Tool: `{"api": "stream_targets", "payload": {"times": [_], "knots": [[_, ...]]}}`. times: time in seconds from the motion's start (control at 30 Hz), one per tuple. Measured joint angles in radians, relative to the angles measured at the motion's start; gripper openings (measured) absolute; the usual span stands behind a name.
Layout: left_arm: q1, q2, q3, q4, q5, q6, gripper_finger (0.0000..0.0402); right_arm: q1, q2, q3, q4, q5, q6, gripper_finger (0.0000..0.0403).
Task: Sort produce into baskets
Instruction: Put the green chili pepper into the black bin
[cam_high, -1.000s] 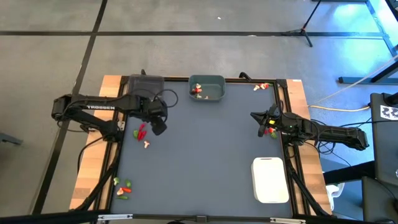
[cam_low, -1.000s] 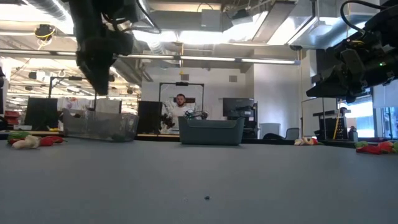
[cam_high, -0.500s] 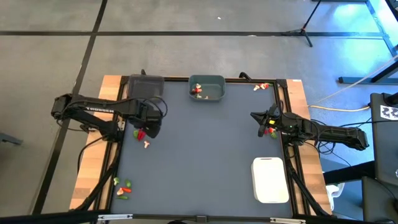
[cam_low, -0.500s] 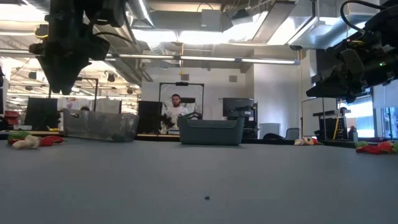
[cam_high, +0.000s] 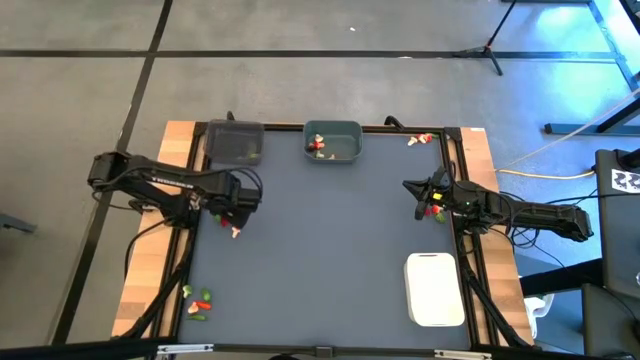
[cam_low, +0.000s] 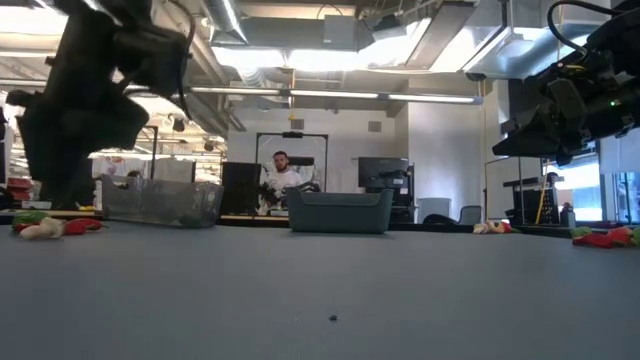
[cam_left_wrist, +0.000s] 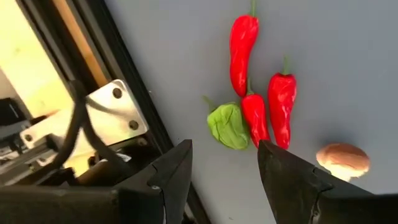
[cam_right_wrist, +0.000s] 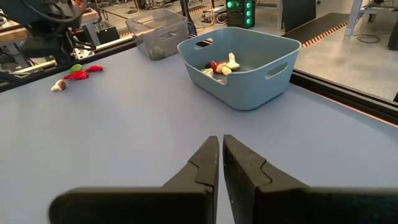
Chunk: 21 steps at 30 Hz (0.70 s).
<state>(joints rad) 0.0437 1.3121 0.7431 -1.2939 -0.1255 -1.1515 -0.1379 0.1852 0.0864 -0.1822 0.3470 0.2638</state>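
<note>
My left gripper (cam_high: 226, 210) is open and hangs just above a small pile on the mat: three red chilies (cam_left_wrist: 255, 93), a green piece (cam_left_wrist: 227, 126) and a tan mushroom-like piece (cam_left_wrist: 342, 159). Its fingers stand on either side of the green piece and the lowest chili, touching nothing. My right gripper (cam_high: 412, 188) is shut and empty near the table's right edge, and shows in its own wrist view (cam_right_wrist: 219, 142). The dark grey bin (cam_high: 234, 143) and the teal bin (cam_high: 333, 141) stand at the far edge. The white tray (cam_high: 435, 289) lies near right.
More produce lies at the near left corner (cam_high: 198, 300), at the far right corner (cam_high: 420, 139) and beside my right gripper (cam_high: 433, 211). The teal bin holds a few pieces (cam_right_wrist: 222, 66). The black table frame (cam_left_wrist: 134, 155) runs close to the left pile. The mat's middle is bare.
My left gripper has gone toward the table's left edge and down, from beside the chili pile to right over it. The pile has not moved.
</note>
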Motion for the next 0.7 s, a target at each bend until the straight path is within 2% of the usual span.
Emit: {"api": "stream_targets", "payload": {"times": [0.13,0.4,0.7], "knots": [[0.000,0.000,-0.044,0.059,0.012,-0.001,0.0177,0.000,0.000,0.000,0.000,0.000,0.000,0.0026],[0.006,0.029,-0.042,0.079,0.020,0.011,0.0170,0.000,0.000,0.000,0.000,0.000,0.000,0.0026],[0.022,0.178,-0.044,0.076,0.022,0.017,0.0140,0.000,0.000,0.000,0.000,0.000,0.000,0.0026]]}}
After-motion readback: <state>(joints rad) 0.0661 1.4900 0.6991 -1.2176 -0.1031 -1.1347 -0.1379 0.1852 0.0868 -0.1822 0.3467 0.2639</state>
